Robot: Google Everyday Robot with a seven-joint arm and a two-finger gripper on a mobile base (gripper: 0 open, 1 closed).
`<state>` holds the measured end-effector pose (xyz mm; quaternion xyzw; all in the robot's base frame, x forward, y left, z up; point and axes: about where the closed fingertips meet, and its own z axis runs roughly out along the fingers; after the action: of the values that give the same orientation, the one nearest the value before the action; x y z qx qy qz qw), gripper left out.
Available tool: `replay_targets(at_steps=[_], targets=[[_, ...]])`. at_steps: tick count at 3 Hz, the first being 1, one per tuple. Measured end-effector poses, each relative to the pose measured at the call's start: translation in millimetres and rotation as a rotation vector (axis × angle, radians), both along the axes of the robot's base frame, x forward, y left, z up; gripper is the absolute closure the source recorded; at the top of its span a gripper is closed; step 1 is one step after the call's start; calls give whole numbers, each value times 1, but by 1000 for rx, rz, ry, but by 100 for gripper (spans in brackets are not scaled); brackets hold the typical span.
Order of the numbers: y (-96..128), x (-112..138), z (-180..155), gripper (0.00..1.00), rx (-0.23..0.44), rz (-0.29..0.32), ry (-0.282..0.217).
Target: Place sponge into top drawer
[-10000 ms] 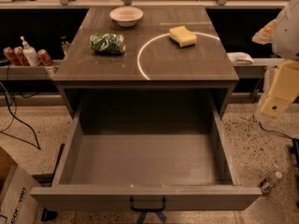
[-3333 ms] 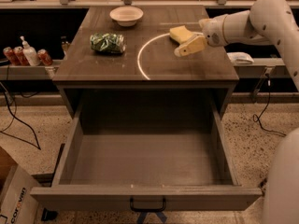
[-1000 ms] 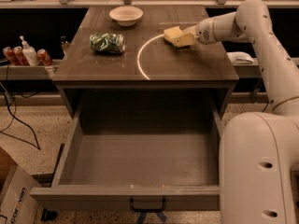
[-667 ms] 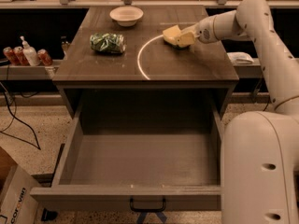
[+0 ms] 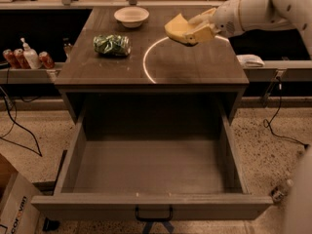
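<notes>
The gripper (image 5: 194, 33) is closed around the sponge (image 5: 176, 26) and holds it over the right rear part of the cabinet top (image 5: 195, 67). The sponge is bent upward at its left end, and it seems to be lifted a little off the wood. The white arm (image 5: 253, 11) comes in from the upper right corner.

The drawer (image 5: 97, 206) below is pulled out fully toward the camera. Its inside is open to see, with a dark handle (image 5: 153, 213) in the middle of the front panel. The sponge is well apart from the drawer, behind it and higher.

On the top there is a thin white ring (image 5: 147, 57), partly under the sponge. A green bag (image 5: 112, 45) lies to the left of the ring, and a white bowl (image 5: 131, 16) stands at the rear edge, behind the bag. Some bottles (image 5: 25, 57) stand on a shelf at the left side. A cardboard box (image 5: 14, 208) is on the floor in the lower left corner
</notes>
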<state>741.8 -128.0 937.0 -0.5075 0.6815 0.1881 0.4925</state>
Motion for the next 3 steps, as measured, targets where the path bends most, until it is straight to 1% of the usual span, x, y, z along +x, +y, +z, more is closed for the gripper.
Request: replay_targets(at_steps=[1, 2, 3], targets=[[9, -74, 55, 100, -12, 64, -124], [25, -142, 71, 100, 25, 99, -136], [34, -163, 34, 100, 18, 124, -63]])
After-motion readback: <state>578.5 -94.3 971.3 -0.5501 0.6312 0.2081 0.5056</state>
